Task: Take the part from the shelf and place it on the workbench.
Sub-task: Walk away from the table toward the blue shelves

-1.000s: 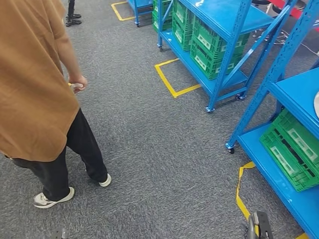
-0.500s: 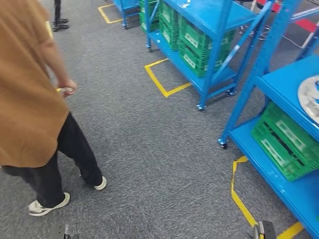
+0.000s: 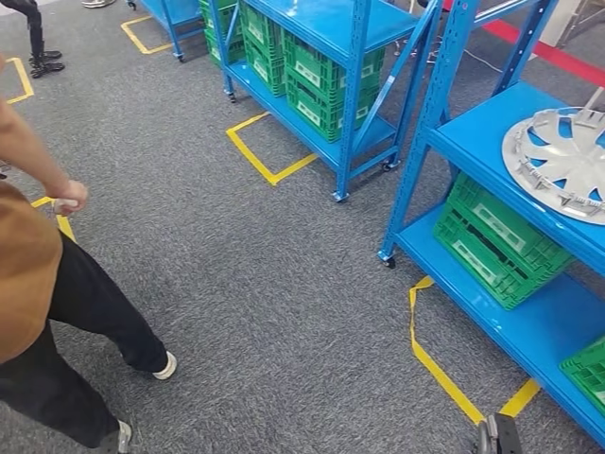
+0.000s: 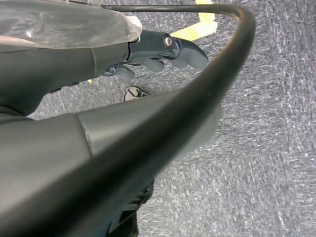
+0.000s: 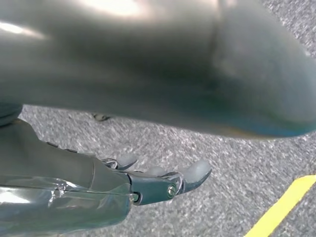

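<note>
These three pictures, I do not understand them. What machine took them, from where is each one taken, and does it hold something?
A walking humanoid robot with two arms took them. The wide picture is from a camera high on its body, looking forward and down at a grey carpet floor. On the right stands a blue shelf with a silver wheel cover on its upper level, probably the part to fetch, and green crates below. A person in a brown top stands at the left.

The other two pictures are from cameras at the wrists, close behind each hand and turned oddly. They show the left hand and the right hand above the carpet, fingers stretched out. Neither holds anything; the part is not yet taken.
</note>
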`<state>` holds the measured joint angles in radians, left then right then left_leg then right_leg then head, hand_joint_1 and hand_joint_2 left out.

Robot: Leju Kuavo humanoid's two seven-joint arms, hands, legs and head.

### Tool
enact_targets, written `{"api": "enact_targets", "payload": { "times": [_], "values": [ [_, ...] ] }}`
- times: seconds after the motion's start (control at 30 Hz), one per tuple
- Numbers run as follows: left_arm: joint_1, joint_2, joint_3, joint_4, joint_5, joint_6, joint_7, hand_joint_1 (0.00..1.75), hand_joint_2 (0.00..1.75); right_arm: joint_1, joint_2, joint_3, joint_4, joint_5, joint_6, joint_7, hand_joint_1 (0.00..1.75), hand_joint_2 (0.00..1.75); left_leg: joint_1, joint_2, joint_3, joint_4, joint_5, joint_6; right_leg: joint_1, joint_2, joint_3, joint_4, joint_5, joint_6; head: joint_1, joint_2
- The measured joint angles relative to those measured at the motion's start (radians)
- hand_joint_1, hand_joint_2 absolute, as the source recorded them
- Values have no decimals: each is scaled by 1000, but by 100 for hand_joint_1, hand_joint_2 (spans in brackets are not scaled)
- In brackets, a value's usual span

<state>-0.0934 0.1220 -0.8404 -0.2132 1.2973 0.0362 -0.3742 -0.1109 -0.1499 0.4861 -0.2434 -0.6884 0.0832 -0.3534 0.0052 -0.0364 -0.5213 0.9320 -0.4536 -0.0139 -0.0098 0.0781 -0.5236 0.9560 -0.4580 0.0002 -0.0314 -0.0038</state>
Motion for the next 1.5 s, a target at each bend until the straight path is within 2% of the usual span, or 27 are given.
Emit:
{"api": "enact_targets", "payload": {
  "times": [0.07, 0.1, 0.13, 0.2, 0.27, 0.3, 0.37, 0.43, 0.53, 0.6, 0.67, 0.73, 0.77, 0.8, 0.83, 0.9, 0.97, 1.0, 1.07, 1.13, 1.17, 1.23, 1.3, 1.33, 1.37, 1.43, 1.5],
  "values": [
    [-1, -1, 0, 0, -3, 0, 1, 0, 0, 6, 0, -3, 2, -2, 0, 0, 0, 0, 3, 16, 5, -12, 6, 10, -1, -19, -12, 18, -17, 11, 5, 0],
    [-1, -1, 0, 0, -4, 0, 2, 0, 0, 7, 0, -4, 3, -4, -1, 0, 0, 0, 5, 25, 8, -18, 8, 15, 0, -37, -27, 53, -43, 16, 12, 0],
    [0, -1, 0, 0, -5, 0, 2, 0, 0, 8, 0, -4, 3, -5, -1, 0, 0, 0, 5, 35, 10, -22, 9, 18, -1, -56, -50, 110, -79, 19, 20, 0],
    [1, 0, 0, 0, -6, 0, 2, 0, 0, 10, 0, -5, 5, -8, -2, 0, 0, 0, 3, 52, 8, -22, 8, 21, -2, -69, -107, 249, -147, 25, 33, 0],
    [1, 0, 0, 0, -6, 0, 2, 0, 0, 15, 0, -5, 6, -10, -2, 1, 0, 0, 3, 67, 8, -21, 8, 21, -6, -70, -121, 301, -157, 31, 40, 0],
    [1, -1, 0, 0, -6, 0, 3, 0, 0, 17, 0, -6, 7, -10, -2, 1, 0, 0, 4, 73, 8, -19, 7, 19, -9, -72, -99, 267, -133, 34, 43, 0],
    [1, -3, 0, 0, -6, 0, 3, 0, 0, 18, -1, -7, 8, -12, -3, 0, 0, 0, 6, 85, 9, -13, 3, 13, -14, -89, -24, 128, -70, 40, 51, 0],
    [0, -2, 0, 0, -6, 0, 3, 0, 0, 18, -1, -9, 8, -13, -3, 0, 0, 0, 2, 94, 7, 1, -2, 1, -13, -107, 23, 28, -41, 33, 59, 0],
    [-1, 0, -1, 0, -5, 1, 3, 0, 0, 23, -1, -11, 8, -13, -3, 0, 0, 0, -1, 107, 6, 7, -3, -12, -6, -100, 26, 10, -40, 9, 47, 0],
    [-2, 0, -1, 0, -4, 1, 3, 0, 0, 25, -1, -11, 8, -12, -3, 1, 0, 0, 4, 96, 0, 26, -21, -22, -5, -90, 30, 8, -35, -4, 41, 0],
    [-1, 0, -1, 0, -4, 1, 5, 0, 0, 21, -1, -11, 8, -12, -3, 2, 0, 0, 7, 66, -48, 130, -85, -29, -7, -81, 30, 6, -28, -15, 29, 0],
    [0, 0, -1, 0, -3, 3, 10, 0, 0, 21, -1, -11, 8, -13, -4, 1, 0, 0, 7, 49, -122, 286, -153, -31, -5, -69, 24, 7, -24, -21, 16, 0],
    [1, 0, -1, 0, -3, 5, 13, 0, 0, 21, -1, -10, 8, -15, -4, 0, 0, 0, 7, 47, -145, 332, -162, -30, -3, -62, 23, 7, -23, -22, 12, 0],
    [1, 0, -1, 0, -3, 8, 16, 0, 0, 21, -1, -10, 8, -16, -5, -3, 0, 0, 6, 46, -152, 341, -151, -27, -2, -54, 23, 7, -23, -22, 8, 0],
    [2, 0, -1, 0, -3, 10, 19, 0, 0, 21, -1, -10, 8, -18, -6, -5, 0, 0, 5, 44, -138, 308, -122, -22, -1, -46, 24, 7, -23, -22, 5, 0],
    [1, 2, -1, 0, -3, 9, 16, 0, 0, 19, -1, -10, 8, -19, -5, -3, 0, 0, 3, 22, -72, 157, -44, -8, 0, -29, 26, 7, -23, -22, -1, 0],
    [0, 6, -1, 0, -4, 7, 8, 0, 0, 15, -1, -10, 8, -19, -2, 3, 0, 0, 1, -5, -19, 35, -3, 2, 1, -12, 22, 8, -23, -16, -3, 0],
    [-1, 7, -1, 0, -4, 5, 3, 0, 0, 14, -1, -10, 8, -19, -1, 8, 0, 0, 0, -12, -12, 16, -2, 5, 0, -6, 18, 9, -22, -10, -2, 0],
    [-2, 8, -1, 0, -6, 1, -8, 0, 0, 15, -1, -10, 8, -19, 0, 18, 0, 0, -2, -2, -10, 9, -1, 8, -3, 7, 11, 6, -19, 2, -1, 0],
    [-3, 8, -1, 0, -6, -2, -19, 0, 0, 19, -1, -9, 8, -20, 0, 25, 0, 0, 1, 16, -5, -4, 5, 16, -3, -5, -2, 27, -36, 12, 4, 0],
    [-3, 8, -1, 0, -6, -3, -22, 0, 0, 19, 0, -9, 8, -21, -1, 25, 0, 0, 3, 26, -2, -12, 8, 21, -1, -22, -19, 66, -62, 16, 11, 0],
    [-1, 10, -1, 0, -7, -3, -26, 0, 0, 19, 0, -9, 8, -23, -4, 23, 0, 0, 2, 44, -1, -17, 10, 26, -2, -59, -77, 204, -137, 21, 27, 0],
    [0, 10, -1, 0, -7, -3, -26, 0, 0, 20, 0, -8, 8, -25, -4, 20, 0, 0, 1, 60, -2, -16, 10, 26, -3, -68, -121, 313, -175, 25, 34, 0],
    [0, 10, -1, 0, -7, -3, -26, 0, 0, 21, 0, -8, 8, -25, -4, 19, 0, 0, 1, 67, -1, -15, 9, 25, -4, -69, -116, 309, -163, 27, 38, 0],
    [0, 10, -1, 0, -7, -3, -22, 0, 0, 22, 0, -8, 8, -26, -4, 16, 0, 0, 2, 74, 0, -15, 9, 24, -5, -73, -91, 264, -133, 27, 42, 0],
    [-1, 8, -1, 0, -7, -2, -9, 0, 0, 18, -1, -8, 8, -28, -4, 2, 0, 0, 2, 86, 4, -12, 5, 19, -7, -95, -10, 108, -64, 27, 52, 0],
    [-1, 9, -1, 0, -8, 4, 13, 0, 0, 8, -1, -8, 8, -31, -4, -19, 0, 0, -2, 96, 5, -5, 3, 9, -3, -118, 36, 10, -39, 20, 60, 0]
  ]
}}
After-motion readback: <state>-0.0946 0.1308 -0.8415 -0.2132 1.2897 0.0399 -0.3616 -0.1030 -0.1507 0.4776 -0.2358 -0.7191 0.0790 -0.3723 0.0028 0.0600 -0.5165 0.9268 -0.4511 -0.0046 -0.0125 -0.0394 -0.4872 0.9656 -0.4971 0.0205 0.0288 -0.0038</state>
